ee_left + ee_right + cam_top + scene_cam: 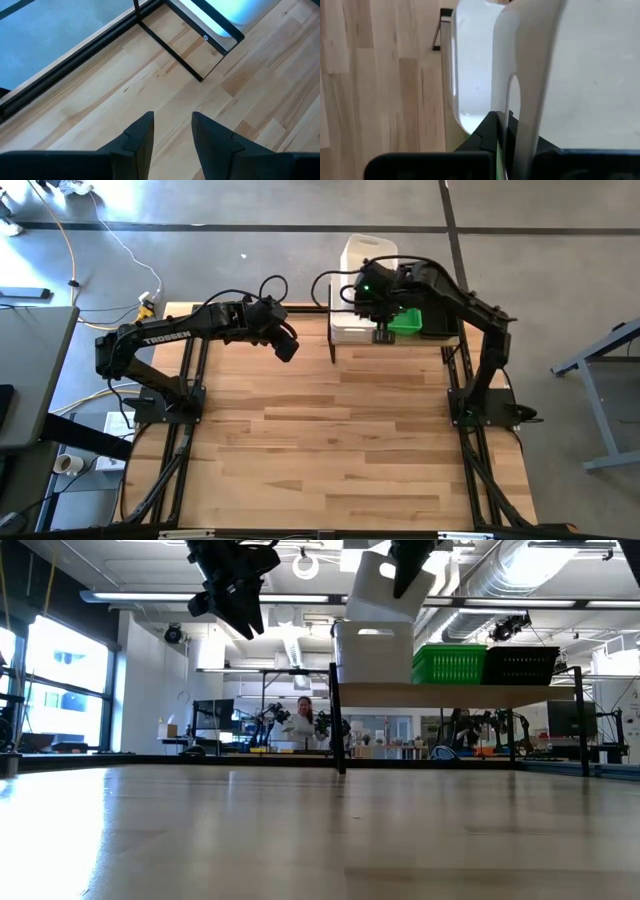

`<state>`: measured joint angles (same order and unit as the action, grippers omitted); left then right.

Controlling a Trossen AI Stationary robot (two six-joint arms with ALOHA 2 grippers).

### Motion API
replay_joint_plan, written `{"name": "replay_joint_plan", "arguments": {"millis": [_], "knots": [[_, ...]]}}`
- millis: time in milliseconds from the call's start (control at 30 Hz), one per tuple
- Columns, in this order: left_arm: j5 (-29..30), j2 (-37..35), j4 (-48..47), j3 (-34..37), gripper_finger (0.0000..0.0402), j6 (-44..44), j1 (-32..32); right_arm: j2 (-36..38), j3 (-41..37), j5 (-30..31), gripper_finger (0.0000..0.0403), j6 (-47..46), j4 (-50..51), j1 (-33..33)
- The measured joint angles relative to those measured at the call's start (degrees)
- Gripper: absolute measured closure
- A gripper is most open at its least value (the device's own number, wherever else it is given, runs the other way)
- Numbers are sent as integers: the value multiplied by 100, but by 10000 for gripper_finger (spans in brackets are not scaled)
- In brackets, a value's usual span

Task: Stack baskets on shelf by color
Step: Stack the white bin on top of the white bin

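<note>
We see the right end effector point(408, 580) clamped on the wall of a white basket point(385, 590), holding it tilted in the air just above another white basket point(372, 655) on the shelf point(450, 693). Beside that one sit a green basket point(450, 664) and a black basket point(522, 665). The left end effector point(172, 131) hangs open above the table point(330, 440), well apart from the shelf.

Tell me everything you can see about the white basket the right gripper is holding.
The white basket is smooth, solid-walled plastic with rounded corners and a cut-out handle slot in its wall. The right gripper is shut on that wall beside the slot. It hangs tilted in the air above another white basket on the shelf, at the end nearest the left arm; whether the two touch is unclear. It looks empty.
</note>
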<state>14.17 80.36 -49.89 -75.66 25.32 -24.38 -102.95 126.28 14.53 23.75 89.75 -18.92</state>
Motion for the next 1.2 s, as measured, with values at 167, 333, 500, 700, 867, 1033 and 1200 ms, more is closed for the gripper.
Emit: {"name": "replay_joint_plan", "arguments": {"millis": [167,333,500,700,867,1033,1200], "knots": [[4,0,0,0,280,0,-2,-197,366,-124,403,117,21,33],[15,0,0,0,280,0,-1,-310,459,-455,403,25,27,73],[15,0,0,0,280,0,-2,-453,408,-502,403,-98,26,142],[15,0,-2,0,280,-1,-2,-486,408,-571,403,-290,27,128],[15,0,-2,0,280,0,0,-502,408,-571,403,-333,27,118],[4,0,-2,0,280,-53,-2,-521,408,-581,403,-464,27,16],[-4,0,-3,0,280,-89,0,-521,408,-652,403,-437,26,-64]]}}
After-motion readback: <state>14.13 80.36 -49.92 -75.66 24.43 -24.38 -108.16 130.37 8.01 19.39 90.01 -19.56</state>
